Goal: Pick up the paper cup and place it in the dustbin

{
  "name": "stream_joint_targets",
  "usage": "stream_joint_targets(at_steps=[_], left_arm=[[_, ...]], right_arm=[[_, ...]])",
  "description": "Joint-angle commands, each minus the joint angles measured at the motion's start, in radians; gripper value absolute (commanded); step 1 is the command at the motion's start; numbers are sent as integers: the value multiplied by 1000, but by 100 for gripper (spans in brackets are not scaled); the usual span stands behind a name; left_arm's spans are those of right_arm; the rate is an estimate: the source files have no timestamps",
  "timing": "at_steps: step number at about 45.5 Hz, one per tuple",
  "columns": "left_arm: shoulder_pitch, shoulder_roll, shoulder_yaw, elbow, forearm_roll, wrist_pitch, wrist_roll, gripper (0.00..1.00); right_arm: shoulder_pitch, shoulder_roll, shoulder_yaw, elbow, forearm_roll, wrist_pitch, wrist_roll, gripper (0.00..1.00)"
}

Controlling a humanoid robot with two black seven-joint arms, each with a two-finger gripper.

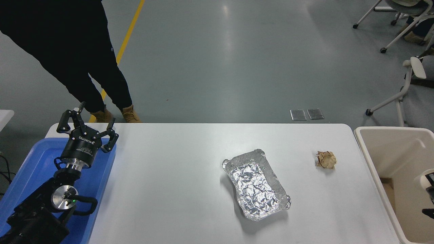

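One white desk (176,176); beige dustbin (383,149) at its right end, paper cup (422,179) apparently inside beside right gripper (430,200), jaws indiscernible; foil tray (257,184); left gripper (86,130), jaws wide, parked over blue tray (34,162); paper ball (326,160).

I see open counter (169,189) between the blue tray (30,169) at left and the foil tray (256,184) at centre; a crumpled brown paper ball (326,160) sits apart, between foil tray and dustbin (383,149); the parked left gripper (87,128) occupies the left end; the dustbin mouth lies open beyond the counter's right edge
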Motion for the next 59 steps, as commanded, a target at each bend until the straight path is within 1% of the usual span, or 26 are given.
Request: stream_joint_targets(at_steps=[1, 10, 11, 13, 14, 16, 25, 31, 35, 36, 41, 46, 51, 59], left_arm=[[0, 0, 0, 0, 0, 0, 0, 98], [0, 0, 0, 0, 0, 0, 0, 98], [0, 0, 0, 0, 0, 0, 0, 98], [0, 0, 0, 0, 1, 0, 0, 98], [0, 0, 0, 0, 0, 0, 0, 98], [0, 0, 0, 0, 0, 0, 0, 98], [0, 0, 0, 0, 0, 0, 0, 98], [-2, 0, 0, 1, 0, 0, 0, 98], [-2, 0, 0, 0, 0, 0, 0, 98], [0, 1, 0, 0, 0, 0, 0, 98], [0, 1, 0, 0, 0, 0, 0, 98], [-2, 0, 0, 0, 0, 0, 0, 98], [0, 0, 0, 0, 0, 0, 1, 98], [0, 0, 0, 0, 0, 0, 2, 98]], right_arm=[[-15, 6, 11, -7, -1, -5, 0, 0], [-14, 6, 9, -6, -1, -8, 0, 0], [-14, 6, 9, -6, -2, -11, 0, 2], [-15, 6, 6, -3, -5, -22, 0, 34], [-15, 6, 6, -3, -7, -31, 0, 54], [-14, 3, 4, -3, -11, -52, 1, 99], [41, -3, -14, 36, -25, -57, 1, 100], [179, -67, -107, 98, -25, -48, 1, 100], [375, -127, -274, 224, -34, -23, 11, 100], [503, -144, -370, 331, -53, -10, 11, 100], [779, -158, -489, 541, -100, 36, 12, 100], [991, -140, -513, 698, -163, 119, 12, 100], [1133, -77, -517, 798, -249, 202, 11, 100], [1367, -28, -517, 1003, -387, 395, 6, 100]])
